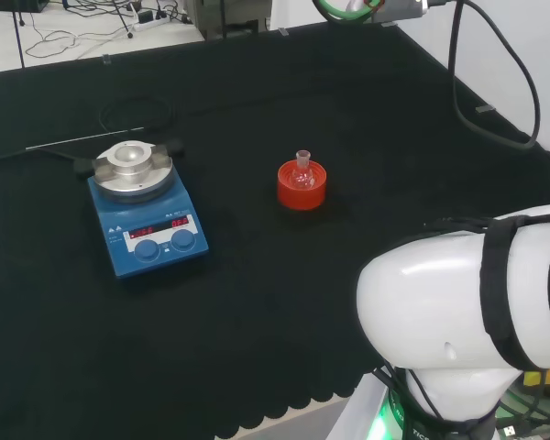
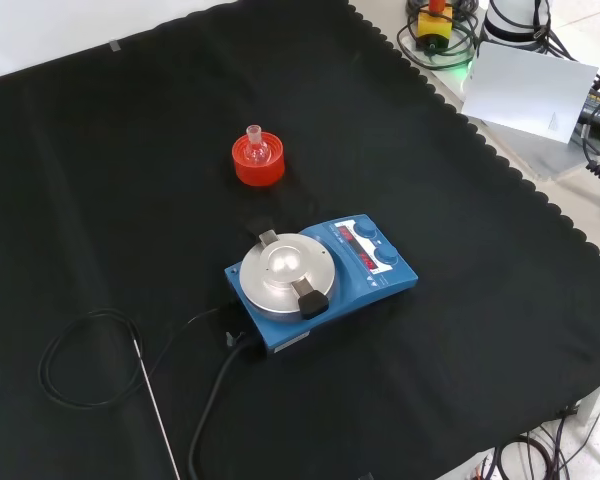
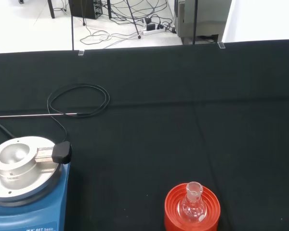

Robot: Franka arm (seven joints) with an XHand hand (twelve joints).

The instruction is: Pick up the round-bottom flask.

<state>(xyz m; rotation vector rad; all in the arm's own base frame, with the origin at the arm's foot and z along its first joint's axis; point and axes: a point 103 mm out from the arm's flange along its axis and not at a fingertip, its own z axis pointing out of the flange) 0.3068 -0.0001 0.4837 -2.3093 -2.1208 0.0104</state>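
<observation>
A small clear round-bottom flask [image 1: 302,169] stands upright in a red ribbed ring stand [image 1: 302,188] near the middle of the black cloth. In the front view the flask [image 2: 256,146] and its stand [image 2: 259,165] sit toward the far side, beyond the blue hotplate. The wrist view looks over the flask [image 3: 193,204] in its stand [image 3: 175,211] from some distance. Nothing touches the flask.
A blue hotplate stirrer [image 1: 145,209] with a round metal top [image 2: 284,274] stands left of the flask in the head view. Its black cable [image 2: 212,395] and a thin metal probe [image 2: 160,412] lie on the cloth. The arm's white link [image 1: 467,298] fills the head view's lower right.
</observation>
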